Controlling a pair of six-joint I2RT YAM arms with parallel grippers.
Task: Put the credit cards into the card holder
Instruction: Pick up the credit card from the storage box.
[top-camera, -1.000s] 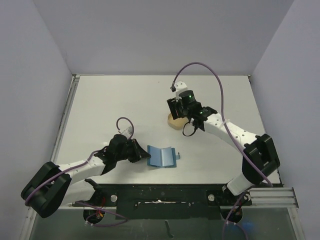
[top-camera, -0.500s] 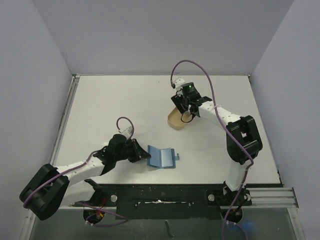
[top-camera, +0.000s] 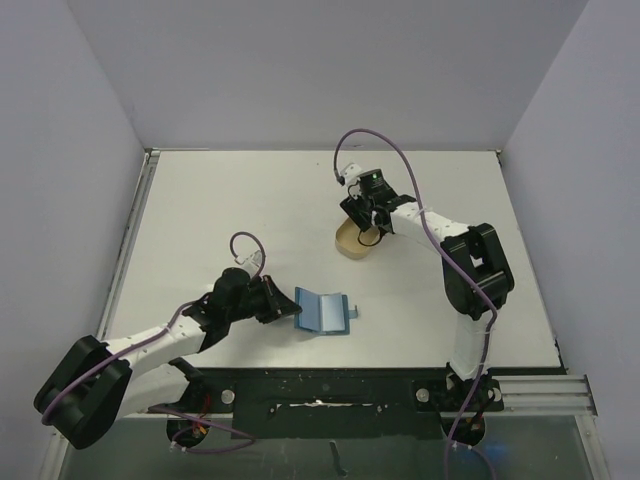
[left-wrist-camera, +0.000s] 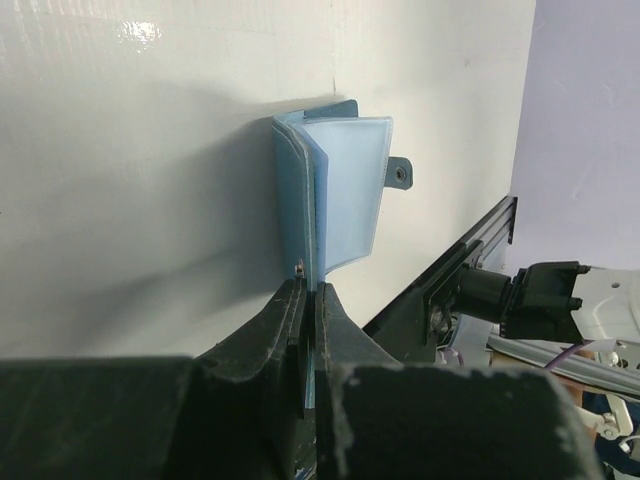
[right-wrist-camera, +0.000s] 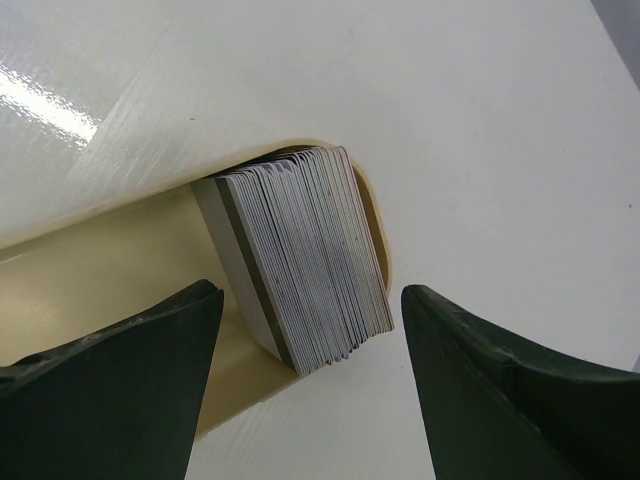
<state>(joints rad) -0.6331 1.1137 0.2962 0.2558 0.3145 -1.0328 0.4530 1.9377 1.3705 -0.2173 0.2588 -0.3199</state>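
Silvery credit cards (right-wrist-camera: 300, 255) under wide right hand (right-wrist-camera: 308, 300), left hand (left-wrist-camera: 312, 305) pinching card holder (left-wrist-camera: 345, 190) edge

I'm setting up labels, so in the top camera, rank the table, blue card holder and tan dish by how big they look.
Largest: table
Then: card holder
Smallest: tan dish, though partly hidden, so unsure

Stacked grey cards (right-wrist-camera: 300, 262); open blue wallet (top-camera: 322, 311)

1 blue card holder (left-wrist-camera: 345, 190), 1 tan dish (right-wrist-camera: 120, 250), 1 stack of credit cards (right-wrist-camera: 300, 260), qty uncountable.
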